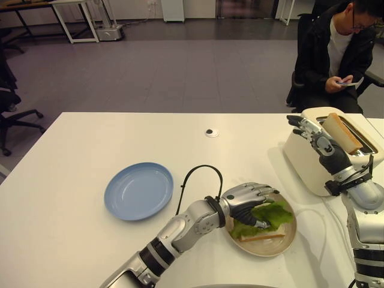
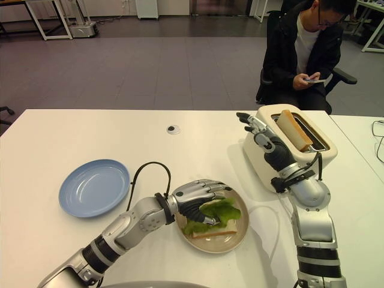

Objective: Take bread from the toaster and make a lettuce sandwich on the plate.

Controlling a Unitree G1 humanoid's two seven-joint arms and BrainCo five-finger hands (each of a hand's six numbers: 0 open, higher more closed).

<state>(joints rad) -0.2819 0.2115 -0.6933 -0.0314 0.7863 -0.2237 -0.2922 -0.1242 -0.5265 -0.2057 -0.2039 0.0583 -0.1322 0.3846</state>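
Observation:
A beige plate (image 1: 287,241) near the table's front holds a bread slice (image 1: 264,237) with green lettuce (image 1: 275,215) on top. My left hand (image 1: 247,201) lies over the lettuce's left side, fingers spread over the leaf. At the right stands a white toaster (image 1: 305,163) with a second bread slice (image 1: 343,133) sticking up from its slot. My right hand (image 1: 314,137) is raised against the toaster's left top edge, just left of that slice, with its fingers stretched out and holding nothing.
An empty blue plate (image 1: 139,191) sits left of centre. A small round grommet (image 1: 211,132) is set in the table farther back. The toaster's white cable (image 1: 312,215) loops across the table right of the beige plate.

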